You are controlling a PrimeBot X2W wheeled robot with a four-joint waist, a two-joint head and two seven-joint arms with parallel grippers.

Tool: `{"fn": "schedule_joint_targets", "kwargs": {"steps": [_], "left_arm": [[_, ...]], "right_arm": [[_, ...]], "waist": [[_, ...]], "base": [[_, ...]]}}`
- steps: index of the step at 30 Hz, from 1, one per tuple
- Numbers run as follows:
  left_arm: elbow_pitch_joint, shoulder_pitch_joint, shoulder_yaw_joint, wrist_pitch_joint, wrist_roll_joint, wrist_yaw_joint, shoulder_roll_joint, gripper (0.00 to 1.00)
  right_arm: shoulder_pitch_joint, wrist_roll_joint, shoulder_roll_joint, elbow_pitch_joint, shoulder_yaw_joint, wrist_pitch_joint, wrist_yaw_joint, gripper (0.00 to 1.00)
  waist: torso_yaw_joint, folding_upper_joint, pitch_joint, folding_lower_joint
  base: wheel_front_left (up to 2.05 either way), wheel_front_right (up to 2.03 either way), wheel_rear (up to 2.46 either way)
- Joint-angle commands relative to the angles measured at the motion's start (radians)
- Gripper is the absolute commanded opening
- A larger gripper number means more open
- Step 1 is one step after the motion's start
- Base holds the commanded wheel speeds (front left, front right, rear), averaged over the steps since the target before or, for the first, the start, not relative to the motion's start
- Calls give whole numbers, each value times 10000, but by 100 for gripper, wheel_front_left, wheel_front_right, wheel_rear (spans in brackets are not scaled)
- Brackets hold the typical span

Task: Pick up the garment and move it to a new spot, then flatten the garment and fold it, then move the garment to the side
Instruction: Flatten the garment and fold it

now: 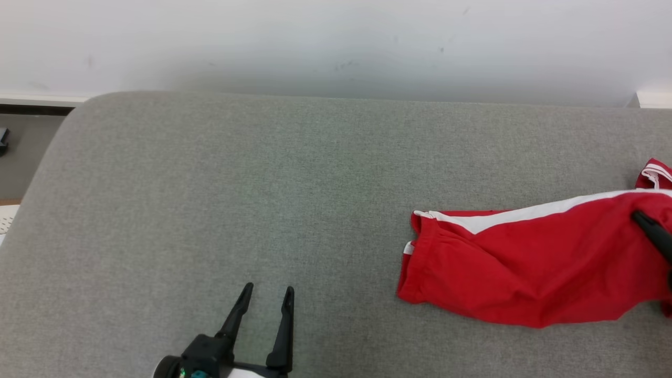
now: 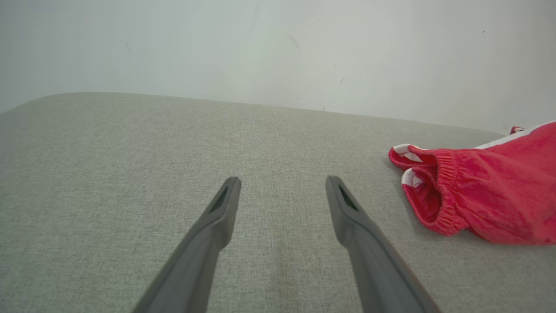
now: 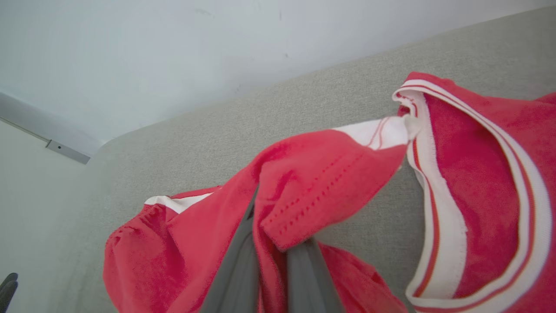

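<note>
The garment (image 1: 530,268) is red with white stripes and lies crumpled at the right of the grey cushioned surface (image 1: 262,184). At the head view's right edge, my right gripper (image 1: 641,219) rests on the garment. In the right wrist view that gripper (image 3: 278,234) is shut on a raised fold of the red garment (image 3: 321,182), and a white-trimmed opening lies to its right. My left gripper (image 1: 265,294) hovers open over bare cushion, well left of the garment. The left wrist view has its fingers spread (image 2: 282,180), with the garment's elastic hem (image 2: 451,191) off to the right.
A white wall (image 1: 336,42) runs behind the cushion's far edge. The cushion's rounded corner is at the far left, with floor beyond it and a small dark object (image 1: 2,140) there. Bare cushion stretches across the left and middle.
</note>
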Motion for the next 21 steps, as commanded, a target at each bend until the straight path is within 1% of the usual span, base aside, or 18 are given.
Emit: {"fn": "schedule_joint_targets", "kwargs": {"steps": [1,5,8,10,14,16,21], "left_arm": [[37,105,22,3,136,-53,-13,100],[111,131,-40,3,180,-141,-44,100],[271,77,-105,3,238,-127,-57,100],[337,5,-179,3,195,-136,-69,100],[442,-146,-369,3,7,-84,-82,100],[457,-183,-531,3,-147,-33,-83,100],[579,-189,-856,3,-488,142,-84,100]], "right_arm": [[-182,106,-75,-334,-65,87,-22,0],[-328,13,-105,-759,56,452,-22,0],[-570,-227,160,-1105,321,880,-22,0],[-693,-434,461,-1135,541,1178,-22,0],[-983,-871,1401,-801,944,1709,-22,0],[-1063,-1154,2021,-478,1115,1889,-22,0],[-1066,-2007,3372,530,1226,1943,-22,0]], "waist": [[56,-1,-43,2],[135,-1,-77,2],[248,-1,-112,2],[344,-1,-140,2],[545,-1,-113,2],[652,-1,-107,2],[920,-1,-188,2]], "base": [[0,0,0],[0,0,0],[0,0,0],[0,0,0],[0,0,0],[0,0,0],[0,0,0]]}}
